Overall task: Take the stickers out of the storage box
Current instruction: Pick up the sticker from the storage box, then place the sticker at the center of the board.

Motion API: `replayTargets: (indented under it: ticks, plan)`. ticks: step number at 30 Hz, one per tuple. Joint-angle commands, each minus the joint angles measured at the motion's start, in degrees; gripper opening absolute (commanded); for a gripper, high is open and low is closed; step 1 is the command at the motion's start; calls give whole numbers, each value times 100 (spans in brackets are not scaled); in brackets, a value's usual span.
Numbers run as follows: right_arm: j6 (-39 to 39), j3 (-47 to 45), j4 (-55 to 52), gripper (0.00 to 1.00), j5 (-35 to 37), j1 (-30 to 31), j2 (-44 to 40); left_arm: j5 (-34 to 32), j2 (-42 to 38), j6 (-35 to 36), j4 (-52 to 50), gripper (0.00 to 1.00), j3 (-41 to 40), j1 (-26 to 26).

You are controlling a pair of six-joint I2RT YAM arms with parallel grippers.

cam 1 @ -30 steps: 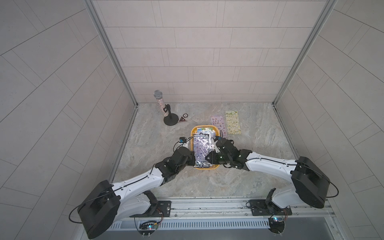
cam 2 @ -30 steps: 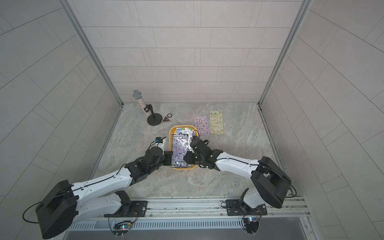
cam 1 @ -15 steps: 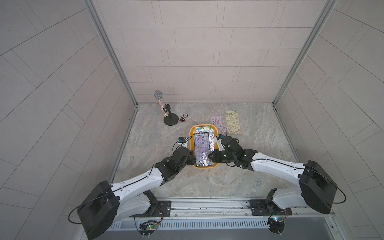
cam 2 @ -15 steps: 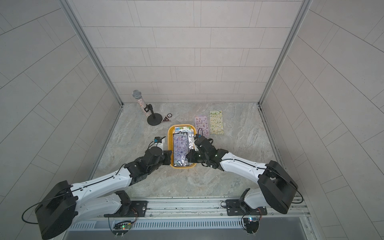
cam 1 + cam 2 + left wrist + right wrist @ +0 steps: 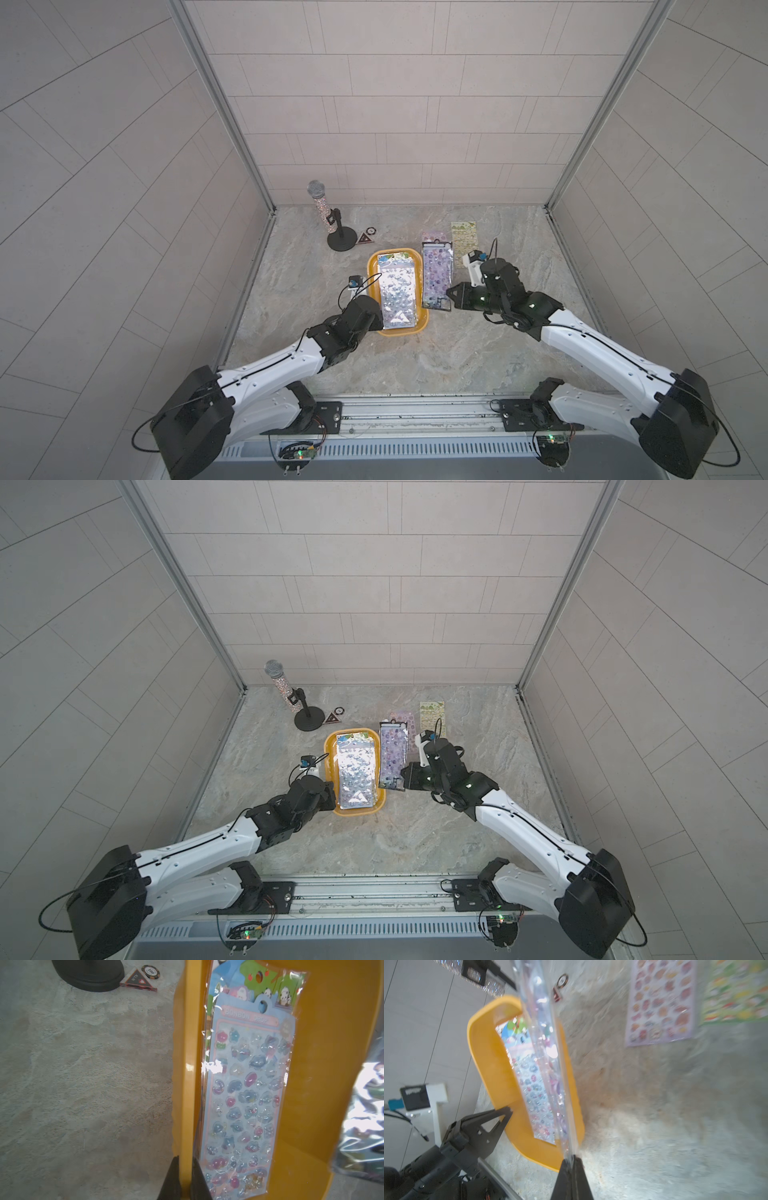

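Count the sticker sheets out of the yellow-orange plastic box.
3: glossy yellow-green sheet and pink sheet flat on the table; purple sheet in the right fingers, beside the box.

Both arms stretch forward, left fingers point(image 5: 172, 1180) and right fingers point(image 5: 564, 1180) clamped tight.

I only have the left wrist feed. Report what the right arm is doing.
Observer: The right gripper is shut on a purple sticker sheet, pinching it by its near end.
Operator: Say where that sheet sits relative to the box.
Observer: In a top view it is outside the storage box, alongside its right wall.
Operator: Count the sheets already out.
Observer: Two lie flat on the table beyond it: a pink sheet and a yellow-green sheet.
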Motion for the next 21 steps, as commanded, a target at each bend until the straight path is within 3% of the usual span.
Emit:
replayTargets:
  ticks: [1,8,15,21]
  plan:
    - [-555,507,-1080,0,411,-689,-145,-563,-187,-319,-170,0,257,-21]
    - [-964,1470,-1729,0,148,-2451,655,-731,-444,-425,-237,0,148,-21]
    - [-1493,3289,-2803,0,83,-2806,2515,-780,-649,-492,-282,0,68,-21]
    - [-1584,4835,-3366,0,644,-3031,4055,-846,-911,-549,-265,0,-52,-20]
